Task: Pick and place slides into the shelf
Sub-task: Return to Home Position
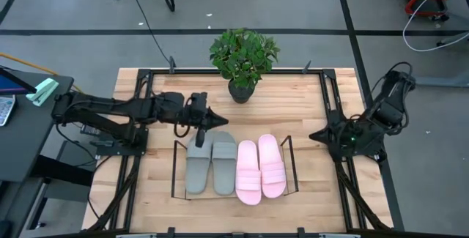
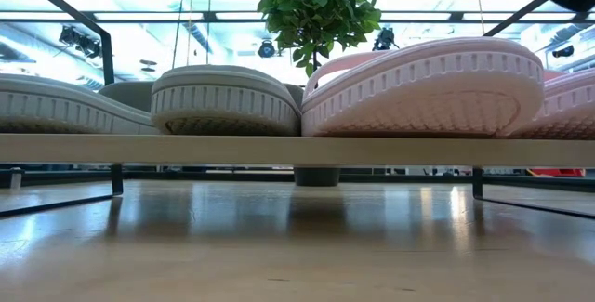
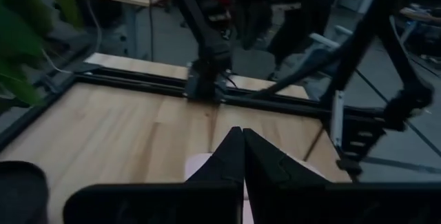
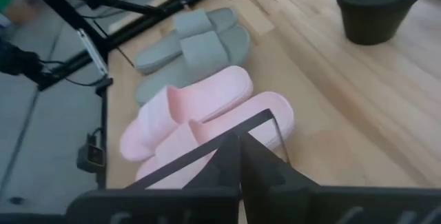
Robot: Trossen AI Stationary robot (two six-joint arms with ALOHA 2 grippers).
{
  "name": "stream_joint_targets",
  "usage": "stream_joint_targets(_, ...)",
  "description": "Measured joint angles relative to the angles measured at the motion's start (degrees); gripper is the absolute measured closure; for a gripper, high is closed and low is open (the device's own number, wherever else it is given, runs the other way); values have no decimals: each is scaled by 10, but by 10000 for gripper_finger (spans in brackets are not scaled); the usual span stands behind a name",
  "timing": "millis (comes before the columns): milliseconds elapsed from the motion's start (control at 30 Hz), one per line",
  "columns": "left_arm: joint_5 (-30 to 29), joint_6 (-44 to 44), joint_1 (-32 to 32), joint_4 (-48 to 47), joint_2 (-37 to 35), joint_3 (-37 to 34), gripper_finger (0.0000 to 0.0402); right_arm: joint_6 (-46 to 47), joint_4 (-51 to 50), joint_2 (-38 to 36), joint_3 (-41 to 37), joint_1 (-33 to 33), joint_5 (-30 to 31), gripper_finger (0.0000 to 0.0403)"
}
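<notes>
Four slides lie side by side on the shelf's light wood board (image 2: 297,149), soles down. The two grey slides (image 1: 198,166) (image 1: 223,163) are toward the table's left and the two pale pink slides (image 1: 248,173) (image 1: 272,166) toward its right. The shelf's thin black wire frame (image 1: 174,168) runs around them. My left gripper (image 1: 220,123) (image 3: 242,145) is shut and hangs above the far ends of the grey slides, touching nothing. My right gripper (image 1: 314,134) (image 4: 240,148) is shut and waits to the right of the shelf, pointing at the pink slides (image 4: 193,103).
A potted green plant (image 1: 242,90) stands near the table's far edge, just beyond the shelf, and rises behind the slides in the low view (image 2: 316,5). Black frame rails run along the table's left and right sides. Bare wood lies in front of the shelf.
</notes>
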Motion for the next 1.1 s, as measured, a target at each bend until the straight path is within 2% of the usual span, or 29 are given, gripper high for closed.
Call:
stream_joint_targets(267, -19, 13, -11, 4, -1, -1, 397, 18, 11, -10, -17, 12, 8, 403)
stream_joint_targets(333, -20, 19, -18, 48, -2, -25, 398, 29, 12, -10, -17, 12, 12, 403)
stream_joint_targets(467, -18, -3, -9, 197, -30, -125, 395, 55, 17, -10, -16, 12, 22, 403)
stream_joint_targets(600, -22, -31, 6, 283, -93, -223, 398, 74, 16, -8, -16, 12, 27, 403)
stream_joint_targets(800, -28, -34, 29, 290, -212, -312, 398, 107, 16, -8, -16, 12, 39, 403)
stream_joint_targets(1100, -48, -38, 33, 319, -350, -427, 398, 90, 16, -6, -16, 12, 48, 403)
